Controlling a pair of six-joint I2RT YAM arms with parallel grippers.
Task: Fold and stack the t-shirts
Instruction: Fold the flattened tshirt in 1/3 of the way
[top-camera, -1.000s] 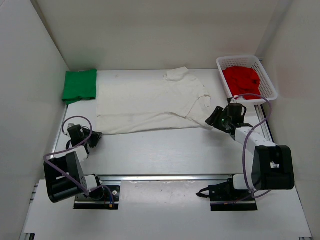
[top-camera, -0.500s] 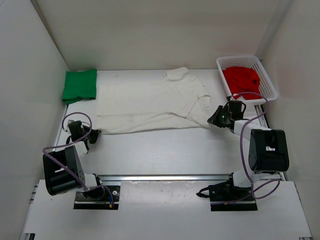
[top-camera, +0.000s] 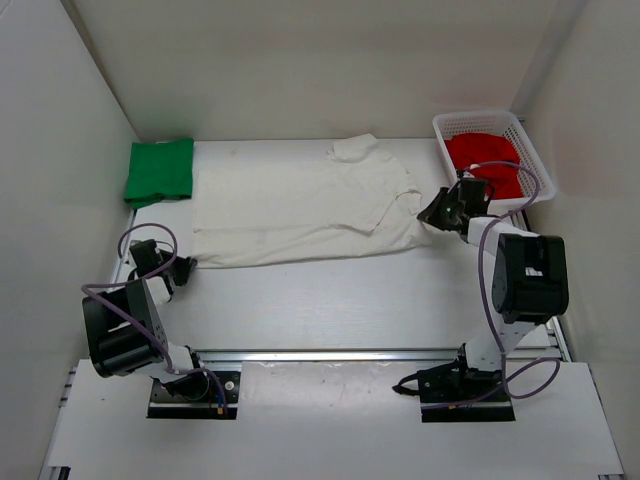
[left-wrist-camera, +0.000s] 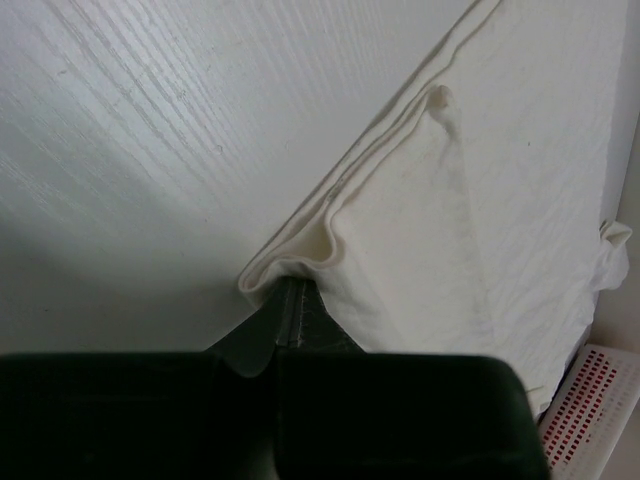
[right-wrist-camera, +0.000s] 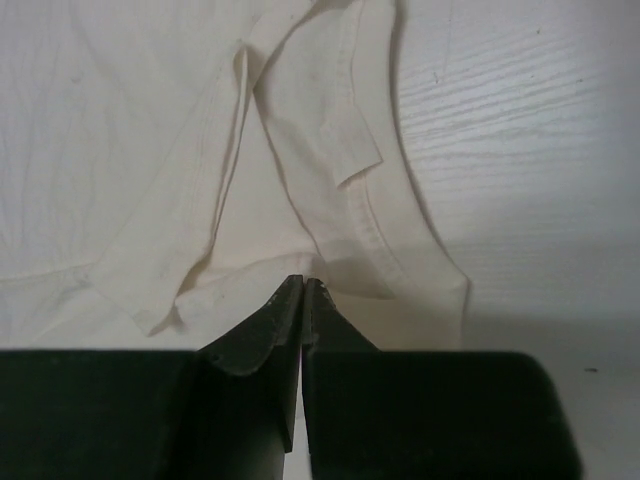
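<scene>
Tabletop (top-camera: 330, 300) in white carries the biggest item we see, the off-white t-shirt (top-camera: 300, 210), spread flat across the middle with its collar end toward the right and its hem toward the left. At the far right corner stands the white mesh basket (top-camera: 540, 165), and the red t-shirt (top-camera: 485, 152) lies bunched inside it. The green t-shirt (top-camera: 160, 170) sits folded at the far left corner, just beside the off-white one's hem edge. We find the left gripper (top-camera: 185, 264) at the near left corner of the off-white t-shirt, its fingers (left-wrist-camera: 262, 335) clenched on the doubled hem, which puckers up at their tips. The right gripper (top-camera: 432, 212) is low at the shirt's near right sleeve, just in front of the basket, its fingers (right-wrist-camera: 255, 335) pressed together with the sleeve cloth pinched at their tips
</scene>
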